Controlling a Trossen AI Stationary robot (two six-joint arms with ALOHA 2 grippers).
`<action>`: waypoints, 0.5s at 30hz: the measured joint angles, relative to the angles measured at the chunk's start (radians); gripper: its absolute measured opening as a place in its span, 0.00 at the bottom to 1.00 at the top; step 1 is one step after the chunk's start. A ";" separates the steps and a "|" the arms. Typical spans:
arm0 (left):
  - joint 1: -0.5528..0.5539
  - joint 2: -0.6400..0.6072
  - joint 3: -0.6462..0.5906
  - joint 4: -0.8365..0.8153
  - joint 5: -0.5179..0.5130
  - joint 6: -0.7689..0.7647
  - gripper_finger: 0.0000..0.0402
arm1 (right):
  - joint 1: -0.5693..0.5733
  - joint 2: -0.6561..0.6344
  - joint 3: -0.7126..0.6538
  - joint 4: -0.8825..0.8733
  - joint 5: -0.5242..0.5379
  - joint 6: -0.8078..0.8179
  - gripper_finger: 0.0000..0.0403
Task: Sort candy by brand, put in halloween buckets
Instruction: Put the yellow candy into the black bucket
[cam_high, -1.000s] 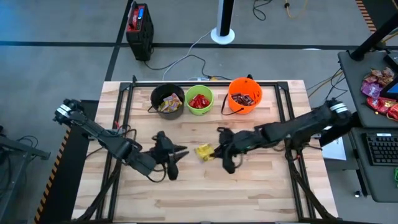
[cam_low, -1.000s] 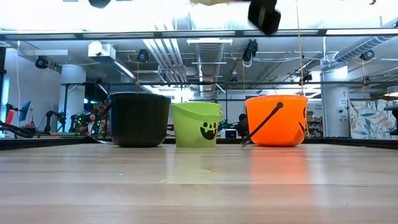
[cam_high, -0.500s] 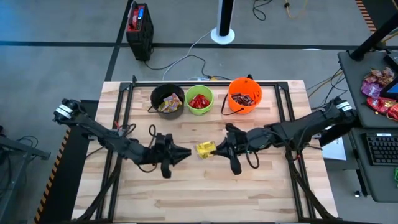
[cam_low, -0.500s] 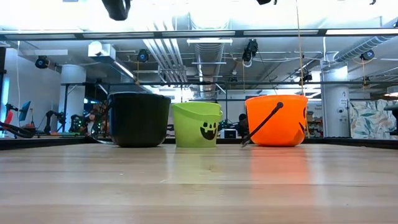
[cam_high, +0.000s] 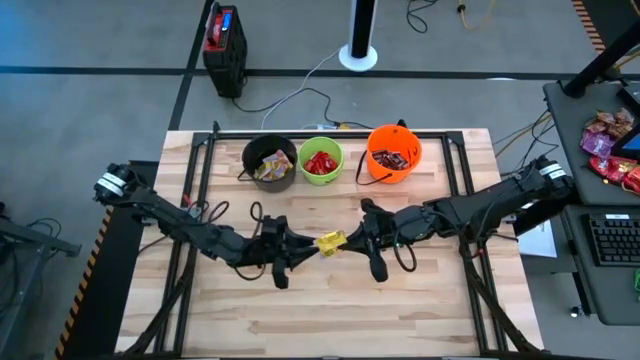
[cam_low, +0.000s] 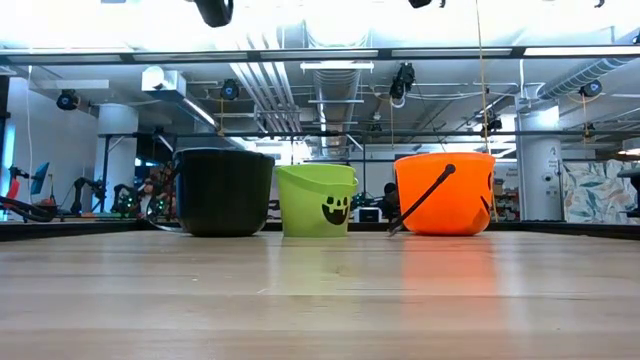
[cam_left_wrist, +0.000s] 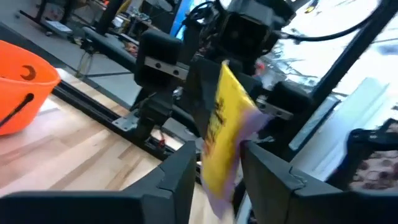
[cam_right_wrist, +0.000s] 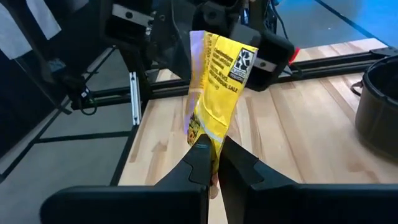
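A yellow candy packet (cam_high: 330, 242) hangs in the air over the middle of the table, between my two grippers. My right gripper (cam_high: 352, 243) is shut on it. My left gripper (cam_high: 303, 250) is open, and in the left wrist view its fingers stand on either side of the packet's (cam_left_wrist: 222, 124) free end. The black bucket (cam_high: 269, 162), the lime green bucket (cam_high: 321, 160) and the orange bucket (cam_high: 394, 153) stand in a row near the far edge. They hold yellow, red and dark brown candy respectively. My right gripper (cam_right_wrist: 211, 149) pinches one end of the yellow packet (cam_right_wrist: 208, 129) between its two fingers, coming level from the table's right. The packet is lifted clear and sticks out past the fingertips toward my left gripper. Whether my left gripper (cam_left_wrist: 217, 157) touches the packet I cannot tell.
A black frame rail (cam_high: 330, 133) runs behind the buckets, with side rails down both table edges. Pink and red bags (cam_high: 608, 140) lie on a side desk to the right. In the low view the buckets (cam_low: 318, 200) stand far back, with bare wood before them.
My left gripper has moved toward the table's right, up to the packet, and now straddles its free end. My right gripper has risen slightly while holding the packet, out of the low view's top edge.
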 joint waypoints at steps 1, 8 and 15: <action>0.005 0.013 0.014 -0.010 0.000 0.005 0.29 | 0.000 0.001 0.000 -0.002 -0.001 -0.001 0.03; 0.008 0.055 0.053 -0.016 -0.005 0.056 0.33 | 0.000 0.003 0.000 -0.007 -0.031 0.001 0.03; 0.016 0.048 0.058 -0.017 -0.011 0.075 0.33 | 0.000 0.007 0.000 0.006 -0.093 0.013 0.03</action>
